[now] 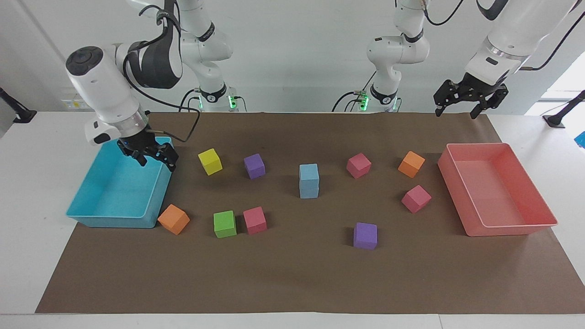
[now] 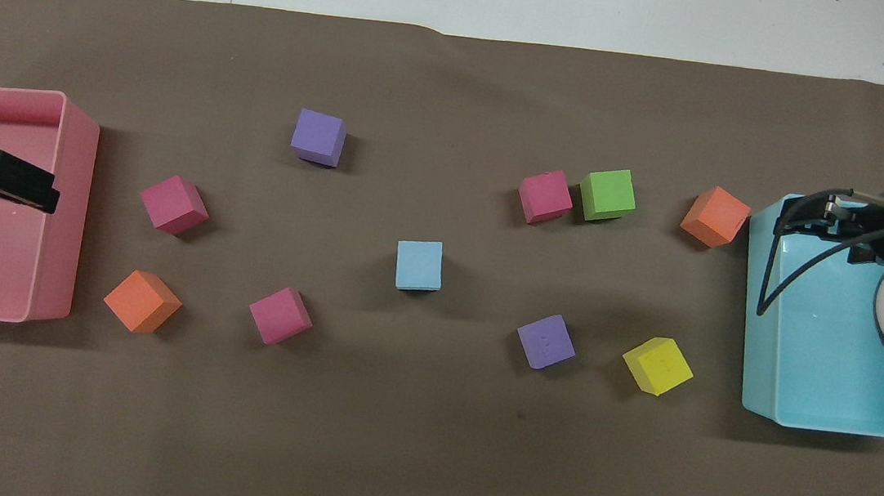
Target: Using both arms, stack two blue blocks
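- Two blue blocks (image 1: 309, 181) stand stacked one on the other at the middle of the brown mat (image 1: 292, 283), the upper block square on the lower; from overhead only the top face (image 2: 419, 265) shows.
- The right gripper (image 1: 153, 156) hangs over the turquoise tray (image 1: 114, 221) at the right arm's end, its fingers apart and holding nothing.
- The left gripper (image 1: 470, 98) hangs high near the pink tray (image 1: 512, 226), jaws spread and empty.
- Open mat rings the stack; the closest neighbours, a purple block (image 1: 254, 165) and a pink block (image 1: 358, 165), sit apart from it.
- An orange block (image 1: 173, 219) lies just beside the turquoise tray's corner.
- A green block (image 1: 225, 224) and another pink block (image 1: 254, 220) sit side by side, nearly touching.
- A wide bare strip of mat runs along the edge farthest from the robots.
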Robot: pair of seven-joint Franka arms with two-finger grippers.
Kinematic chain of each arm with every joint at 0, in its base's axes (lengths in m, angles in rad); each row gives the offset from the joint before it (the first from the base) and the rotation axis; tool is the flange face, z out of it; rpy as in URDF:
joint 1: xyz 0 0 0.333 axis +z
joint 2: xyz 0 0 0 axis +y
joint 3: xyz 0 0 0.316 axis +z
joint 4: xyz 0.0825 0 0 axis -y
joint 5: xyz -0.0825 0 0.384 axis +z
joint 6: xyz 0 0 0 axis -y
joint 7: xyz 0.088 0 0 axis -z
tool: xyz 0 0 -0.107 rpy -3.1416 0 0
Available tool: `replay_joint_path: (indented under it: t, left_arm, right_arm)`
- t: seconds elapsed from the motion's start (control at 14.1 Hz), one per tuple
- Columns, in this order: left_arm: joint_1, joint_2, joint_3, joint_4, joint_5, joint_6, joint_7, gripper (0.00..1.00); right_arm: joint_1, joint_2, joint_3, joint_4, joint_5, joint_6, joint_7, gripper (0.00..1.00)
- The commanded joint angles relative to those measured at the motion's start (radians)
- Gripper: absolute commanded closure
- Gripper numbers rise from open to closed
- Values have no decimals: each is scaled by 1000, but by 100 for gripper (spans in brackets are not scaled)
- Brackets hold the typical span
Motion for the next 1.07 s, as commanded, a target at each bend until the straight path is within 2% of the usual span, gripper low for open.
replay_joint_path:
  t: [0.0,0.28,0.57,0.78,0.99]
  left_arm:
    - [21,-19,-10,-15,-5,2,7,0]
    - [26,-19,-10,-15,-5,10,7,0]
    - [26,-19,-10,-15,-5,10,9,0]
    - [24,-19,-10,-13,-6,12,7,0]
    - [24,-19,-10,-13,-6,10,6,0]
  right_arm:
    - [-12,-45,13,30,-54,-81,6,0]
    - [-9,-46,21,156,-78,-230,-5,0]
    - [-2,-84,25,170,-83,-268,-89,0]
    - [1,-87,32,239,-117,-338,-91,0]
    - [5,-139,36,154,-84,-295,-82,0]
